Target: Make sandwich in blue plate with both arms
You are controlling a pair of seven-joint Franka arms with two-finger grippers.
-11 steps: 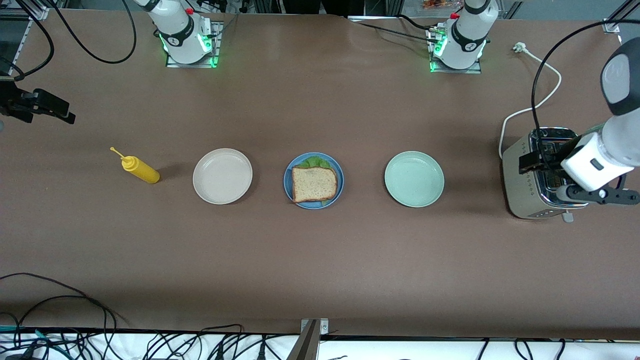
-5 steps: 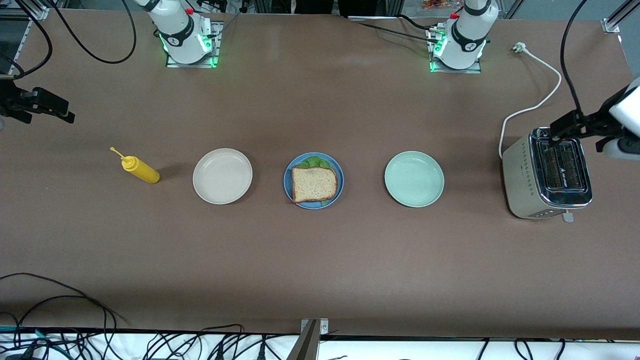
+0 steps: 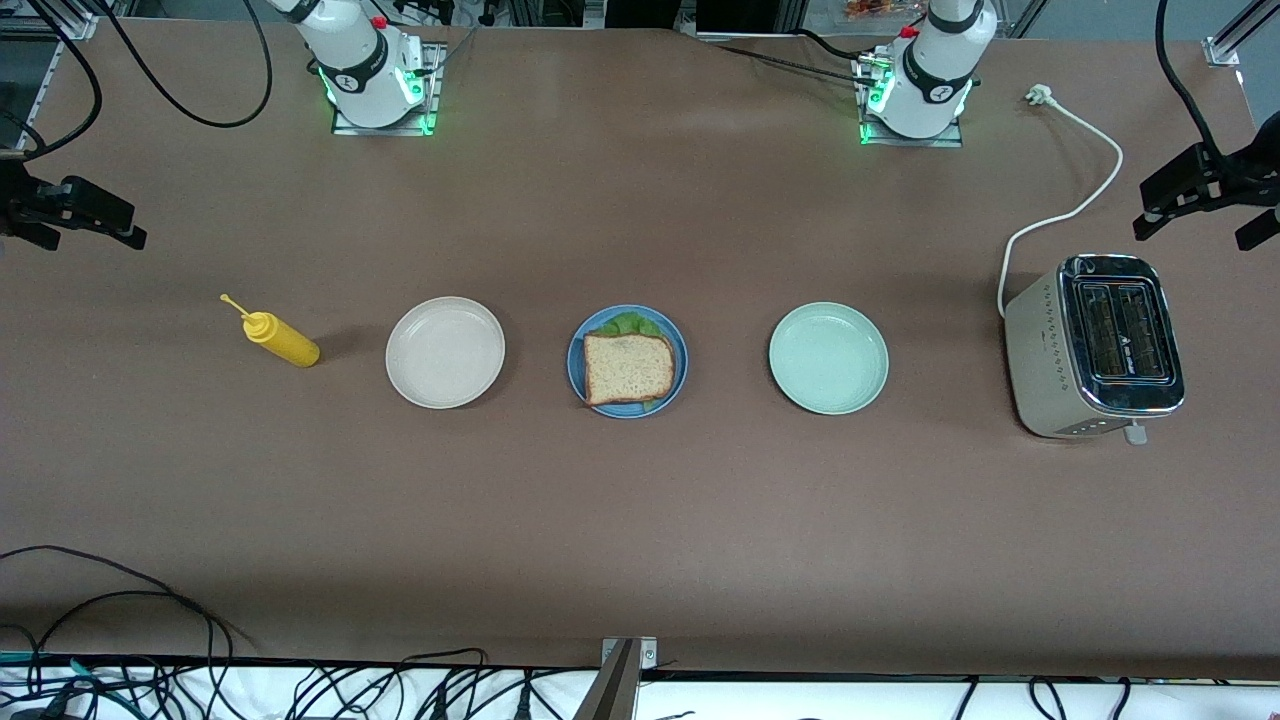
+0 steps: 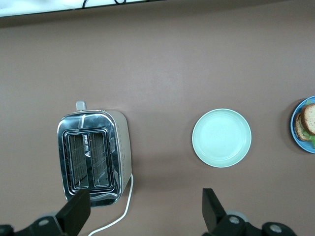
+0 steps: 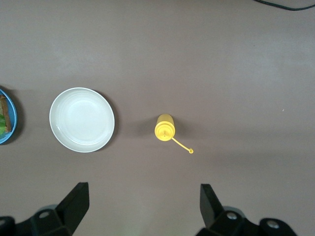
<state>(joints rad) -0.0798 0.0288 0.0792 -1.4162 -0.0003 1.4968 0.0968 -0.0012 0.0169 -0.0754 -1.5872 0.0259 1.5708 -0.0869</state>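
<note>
on the blue plate (image 3: 578,362) sits the sandwich (image 3: 627,366), bare table all round it. left gripper (image 3: 1205,197) and right gripper (image 3: 72,214) hang spread and empty at the table's ends.

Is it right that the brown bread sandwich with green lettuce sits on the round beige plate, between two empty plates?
Not quite. The brown bread sandwich with green lettuce sits on the round blue plate, as the front view shows. The round beige plate and the round mint-green plate beside it are the empty ones.
</note>
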